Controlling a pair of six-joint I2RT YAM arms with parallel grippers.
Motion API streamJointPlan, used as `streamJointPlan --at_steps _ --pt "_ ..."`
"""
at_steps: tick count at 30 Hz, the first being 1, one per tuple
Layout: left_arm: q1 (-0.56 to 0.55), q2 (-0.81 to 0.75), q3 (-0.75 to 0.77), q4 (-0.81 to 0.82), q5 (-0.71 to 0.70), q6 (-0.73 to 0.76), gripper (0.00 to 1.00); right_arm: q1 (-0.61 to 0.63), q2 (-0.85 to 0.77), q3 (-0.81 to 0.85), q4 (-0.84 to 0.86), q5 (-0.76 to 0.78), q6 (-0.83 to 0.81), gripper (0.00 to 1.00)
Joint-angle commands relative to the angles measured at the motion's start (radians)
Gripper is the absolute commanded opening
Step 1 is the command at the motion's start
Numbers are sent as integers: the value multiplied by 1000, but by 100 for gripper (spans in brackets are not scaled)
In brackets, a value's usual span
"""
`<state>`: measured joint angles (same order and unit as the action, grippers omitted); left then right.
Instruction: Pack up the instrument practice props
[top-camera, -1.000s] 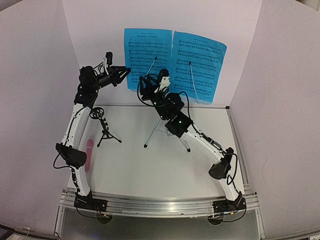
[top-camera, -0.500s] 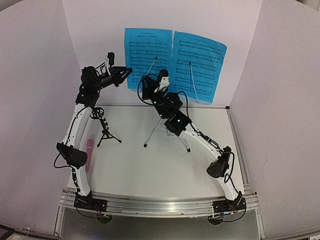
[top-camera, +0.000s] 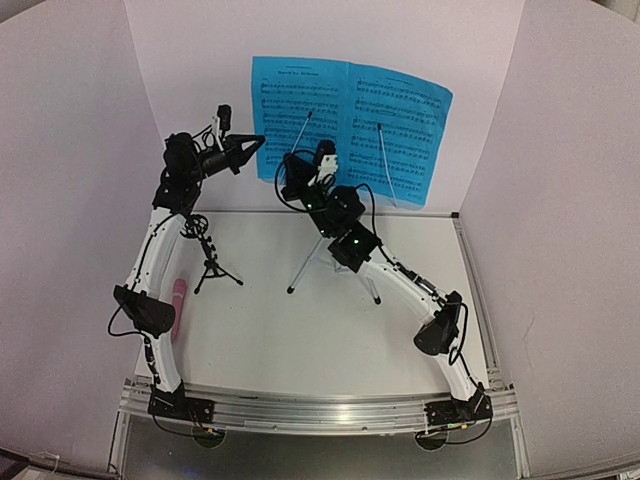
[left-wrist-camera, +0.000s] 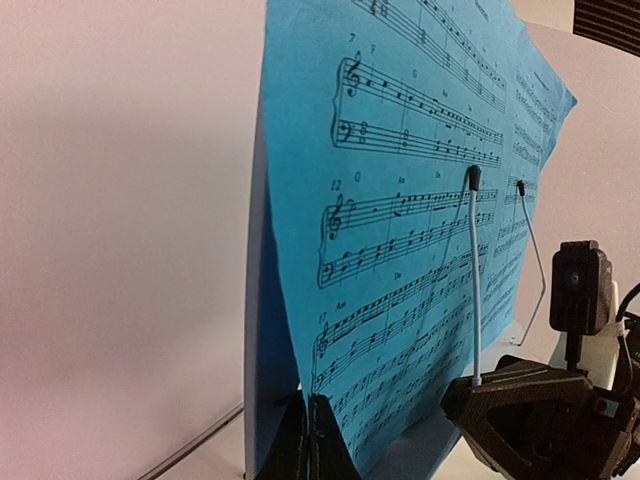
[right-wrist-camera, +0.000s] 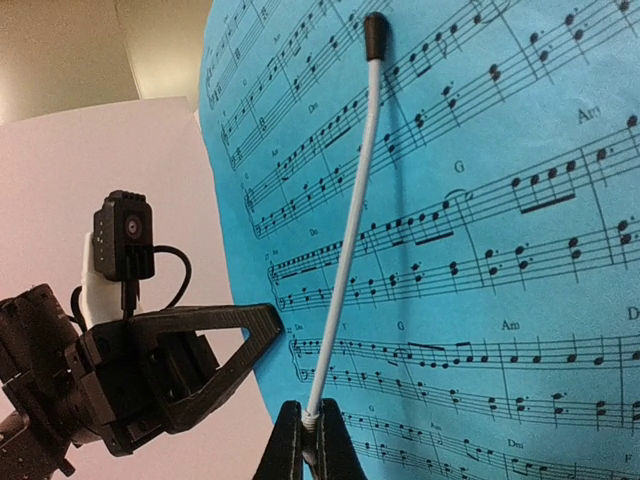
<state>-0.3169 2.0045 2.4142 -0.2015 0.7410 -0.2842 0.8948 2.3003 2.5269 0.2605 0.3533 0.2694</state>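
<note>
My left gripper (left-wrist-camera: 310, 440) is closed, its two fingers pressed together on the lower left edge of the left music sheet (left-wrist-camera: 400, 200). My right gripper (right-wrist-camera: 308, 445) is closed too, pinching the base of a white wire page holder (right-wrist-camera: 345, 230). That wire leans up across the printed staves and ends in a dark tip.

Nearest to my bases, the pink microphone (top-camera: 178, 310) lies flat on the table (top-camera: 300, 350) close to its left edge, right beside the lower link of my left arm. A little farther in, the small black tripod mic stand (top-camera: 210, 262) stands upright on its three legs, ring mount on top, just in front of my left arm.

Toward the middle of the table, the legs of the silver tripod (top-camera: 303, 272) splay out. Its upper part is hidden behind my right arm.

At the far edge, both blue sheets stand nearly upright on the pale-blue desk (left-wrist-camera: 254, 330), whose thin edge shows just behind the left one. The right music sheet (top-camera: 400, 120) meets the left one at the middle and tilts slightly clockwise. A second wire holder (top-camera: 387, 165) lies across its face. Both my wrists are raised to the height of the sheets' lower edge, left gripper at the left side, right gripper nearer the centre.
</note>
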Motion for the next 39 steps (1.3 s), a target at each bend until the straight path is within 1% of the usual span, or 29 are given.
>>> streamJointPlan --at_steps 1,9,12,16,20,24,29,32,35,37,39 --pt "-5 -36 8 21 -2 2 0 3 -53 -45 72 -54 -6 0" --pt "9 -87 -22 23 -115 -7 0 2 -73 -77 112 -57 -7 0" --pt "15 -114 -15 9 -144 21 0 1 -82 -88 112 -51 -7 0" --pt "34 -154 -2 -47 -199 60 0 -3 -93 -108 112 -44 0 0" --pt "72 -217 -48 -100 -252 66 0 -4 -95 -112 112 -47 6 0" --pt "118 -273 -70 -233 -299 58 0 -4 -103 -123 112 -54 7 0" --pt "182 -407 -196 -393 -314 9 0 -4 -118 -149 112 -59 16 0" --pt "208 -503 -323 -470 -291 -38 0 -4 -125 -163 112 -62 16 0" --pt "213 -604 -489 -499 -259 -62 0 -4 -127 -166 113 -71 14 0" --pt "213 -650 -544 -532 -258 -74 0 -4 -128 -166 114 -77 16 3" --pt "213 -679 -587 -591 -254 -86 0 -4 -131 -167 114 -82 17 9"
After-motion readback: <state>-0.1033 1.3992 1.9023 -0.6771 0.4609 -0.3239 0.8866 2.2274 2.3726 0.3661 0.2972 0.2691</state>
